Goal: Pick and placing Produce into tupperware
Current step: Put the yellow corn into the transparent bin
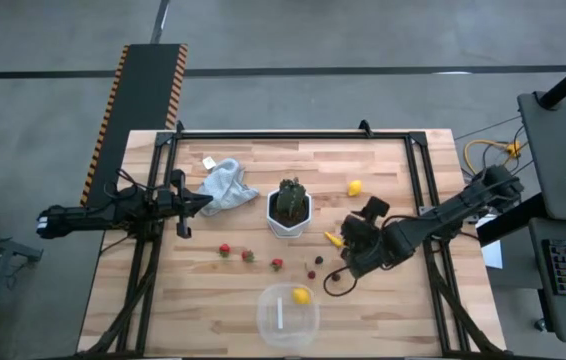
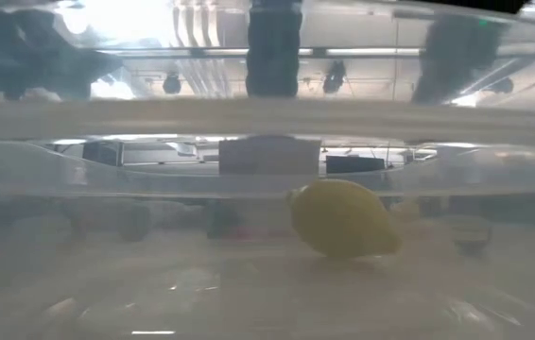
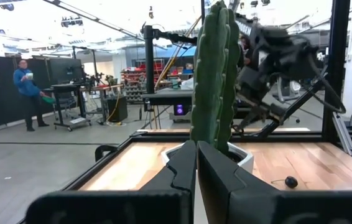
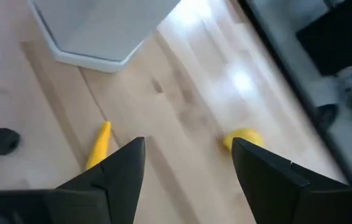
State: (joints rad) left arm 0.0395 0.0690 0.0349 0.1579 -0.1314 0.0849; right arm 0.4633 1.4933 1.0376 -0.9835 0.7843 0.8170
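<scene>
The clear round tupperware [image 1: 288, 316] stands near the table's near edge and holds one yellow lemon [image 1: 302, 295], which the low view shows through the tub's wall [image 2: 343, 219]. Another lemon [image 1: 355, 187], a thin yellow piece [image 1: 333, 239], three strawberries [image 1: 248, 256] and dark berries [image 1: 318, 262] lie on the wood. My right gripper [image 1: 346, 243] hovers open right of the white pot [image 1: 288, 218]; beyond its fingertips [image 4: 188, 162] are the yellow piece [image 4: 98, 146], the lemon [image 4: 241, 138] and a berry [image 4: 0, 140]. My left gripper [image 1: 198, 200] is shut, left of the pot.
The spiky green plant [image 3: 216, 74] in its white pot stands mid-table, straight ahead of my left gripper [image 3: 196, 168]. A crumpled pale cloth [image 1: 225, 185] lies by the left gripper. A black frame [image 1: 293, 135] rims the table. A person [image 3: 28, 93] stands far off in the room.
</scene>
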